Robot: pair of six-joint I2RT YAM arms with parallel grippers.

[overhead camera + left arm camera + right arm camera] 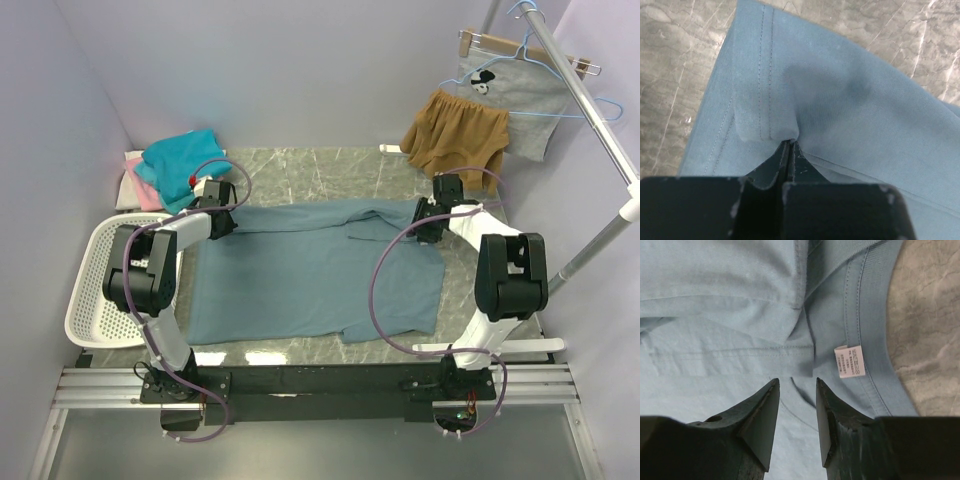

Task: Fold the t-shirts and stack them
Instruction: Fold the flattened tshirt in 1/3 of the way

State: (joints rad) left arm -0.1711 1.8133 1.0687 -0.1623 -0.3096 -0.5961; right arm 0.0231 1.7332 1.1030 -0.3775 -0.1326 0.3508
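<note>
Marble-patterned table (pixel 300 165): carries all items listed below, except those on the rail.

Grey-blue t-shirt (pixel 310 280): spread flat across the middle of the table between the two arms, its far edge partly folded over toward the near side. One short sleeve lies at the near right.

White basket (pixel 88 300): at the left edge of the table, just beside the left arm.

Mustard-brown shorts (pixel 455 135) and light grey printed garment (pixel 515 95): hanging at the far right, on the rail.

Teal t-shirt (pixel 180 158): bunched at the far left corner, lying on top of a pink t-shirt (pixel 142 186), just behind the basket.

Left gripper (pixel 790 143): at the far left corner of the grey-blue t-shirt, jaws closed tight on a pinch of the stitched hem, cloth puckered at the tips.

Right gripper (pixel 796 390): over the collar region at the far right of the same shirt, jaws parted, nothing held between them.

White neck label (pixel 849 361): sewn inside the collar band, just beside the right finger
</note>
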